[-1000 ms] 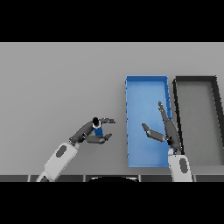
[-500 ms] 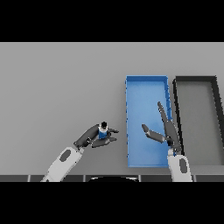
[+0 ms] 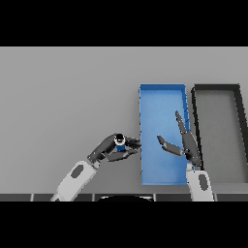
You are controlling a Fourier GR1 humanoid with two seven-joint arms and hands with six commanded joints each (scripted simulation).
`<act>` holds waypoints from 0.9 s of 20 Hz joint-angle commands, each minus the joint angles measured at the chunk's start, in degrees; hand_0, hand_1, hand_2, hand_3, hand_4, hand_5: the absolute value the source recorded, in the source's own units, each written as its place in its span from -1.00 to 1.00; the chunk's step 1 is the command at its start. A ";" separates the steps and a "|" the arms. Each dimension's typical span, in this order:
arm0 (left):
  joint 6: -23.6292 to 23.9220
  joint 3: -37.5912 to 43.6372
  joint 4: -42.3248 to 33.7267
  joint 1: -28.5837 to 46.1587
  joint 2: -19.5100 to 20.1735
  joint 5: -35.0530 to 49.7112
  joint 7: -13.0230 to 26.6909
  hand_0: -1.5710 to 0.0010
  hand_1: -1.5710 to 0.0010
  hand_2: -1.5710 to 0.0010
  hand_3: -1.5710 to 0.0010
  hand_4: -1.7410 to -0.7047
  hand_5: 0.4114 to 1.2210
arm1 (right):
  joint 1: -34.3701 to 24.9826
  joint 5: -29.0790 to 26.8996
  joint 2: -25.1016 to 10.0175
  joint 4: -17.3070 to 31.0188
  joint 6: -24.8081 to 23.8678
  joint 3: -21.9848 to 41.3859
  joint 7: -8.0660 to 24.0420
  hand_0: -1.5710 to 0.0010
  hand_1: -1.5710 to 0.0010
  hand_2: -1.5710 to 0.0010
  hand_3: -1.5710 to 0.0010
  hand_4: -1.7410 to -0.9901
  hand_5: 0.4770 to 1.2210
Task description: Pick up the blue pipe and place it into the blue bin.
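We grasp the blue pipe (image 3: 120, 143) in our left hand (image 3: 109, 149) at lower centre, beside the blue bin (image 3: 162, 90), our right hand (image 3: 186, 145) released above it.

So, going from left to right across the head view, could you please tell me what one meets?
left hand → blue pipe held in it → blue bin → right hand, open above the bin's right side → black bin

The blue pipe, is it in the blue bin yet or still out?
Out: the blue pipe sits in the left hand's fingers just left of the blue bin.
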 commanded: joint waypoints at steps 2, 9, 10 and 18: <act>-0.21 0.94 -0.90 -1.53 0.29 -0.27 1.20 -0.98 -0.99 -0.99 -0.99 -0.48 0.99 | -0.05 0.12 -0.29 0.62 0.00 -0.23 -0.43 1.00 1.00 1.00 1.00 0.63 -0.77; -3.69 1.29 -3.27 -2.03 -0.30 0.17 5.49 -1.00 -1.00 -1.00 -1.00 -0.48 1.00 | 1.46 1.29 -0.28 -0.14 -1.48 -0.39 -1.63 1.00 1.00 1.00 1.00 0.64 -0.73; -3.80 1.24 -3.25 -1.99 -0.66 -0.20 5.75 -1.00 -1.00 -1.00 -1.00 -0.48 1.00 | 1.83 1.55 -0.13 -0.56 -1.72 -0.24 -1.72 1.00 1.00 1.00 1.00 0.65 -0.73; -4.73 1.93 -3.28 -1.19 -2.19 -2.85 5.97 -1.00 -1.00 -1.00 -1.00 -0.49 1.00 | 3.73 -0.34 1.15 -4.47 -1.10 0.36 -3.27 1.00 0.97 0.98 1.00 0.50 -0.75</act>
